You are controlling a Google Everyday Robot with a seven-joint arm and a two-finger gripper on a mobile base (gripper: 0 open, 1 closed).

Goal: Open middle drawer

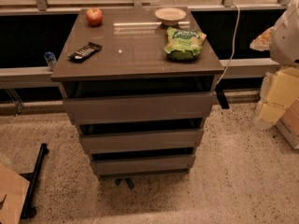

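A grey-brown cabinet (135, 55) stands in the middle of the view with three handleless drawer fronts stacked one above the other. The middle drawer (141, 140) has a flat front with a dark gap above it, and it sits flush between the top drawer front (138, 107) and the bottom drawer front (143, 164). None of its inside shows. A white rounded part of my arm (286, 31) shows at the right edge. My gripper is in view.
On the cabinet top lie a red apple (94, 16), a black-wrapped snack bar, a green chip bag (184, 44) and a shallow bowl (170, 15). A white cable (232, 45) hangs to a black piece (222, 100) beside the top drawer. My gripper's yellow fingers are at right; a black stand (35, 178) lies at left.
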